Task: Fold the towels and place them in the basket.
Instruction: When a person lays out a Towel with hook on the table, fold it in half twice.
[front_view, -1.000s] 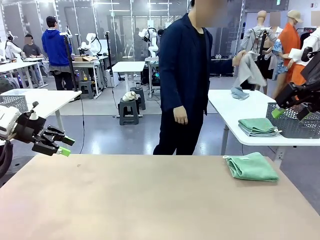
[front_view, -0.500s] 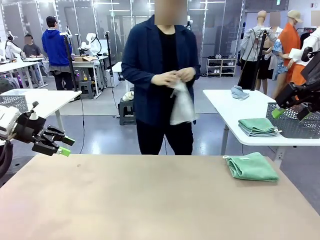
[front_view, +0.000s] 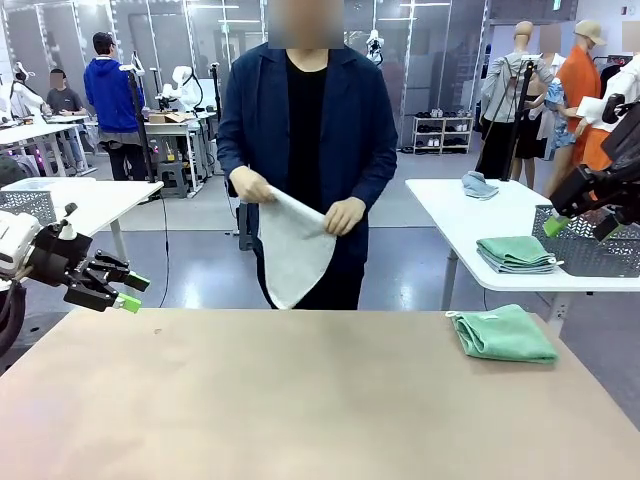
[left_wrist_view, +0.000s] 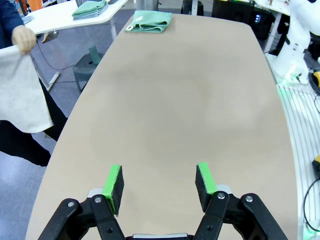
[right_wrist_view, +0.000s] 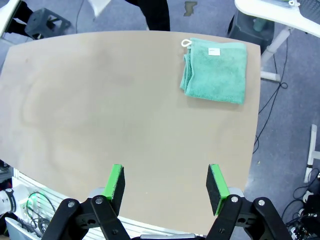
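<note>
A mint green towel (front_view: 503, 333) (left_wrist_view: 149, 21) (right_wrist_view: 216, 71) lies folded on the tan table (front_view: 300, 400) near its far right corner. At the far edge, a person holds a cream-white towel (front_view: 295, 250) (left_wrist_view: 22, 90) hanging from both hands. The dark grey mesh basket (front_view: 590, 255) stands on the white side table at the right. My left gripper (front_view: 133, 293) (left_wrist_view: 160, 182) hovers open and empty over the table's left edge. High at the right, in front of the basket, my right gripper (front_view: 578, 226) (right_wrist_view: 166, 184) is open and empty too.
The white side table (front_view: 450, 215) also carries a stack of folded green cloths (front_view: 517, 252) and a grey cloth (front_view: 478, 185). Another mesh basket (front_view: 28, 205) stands on a white table at the left.
The person has turned from the side table to face my table and spread the cream-white towel between both hands. Neither arm has moved.
</note>
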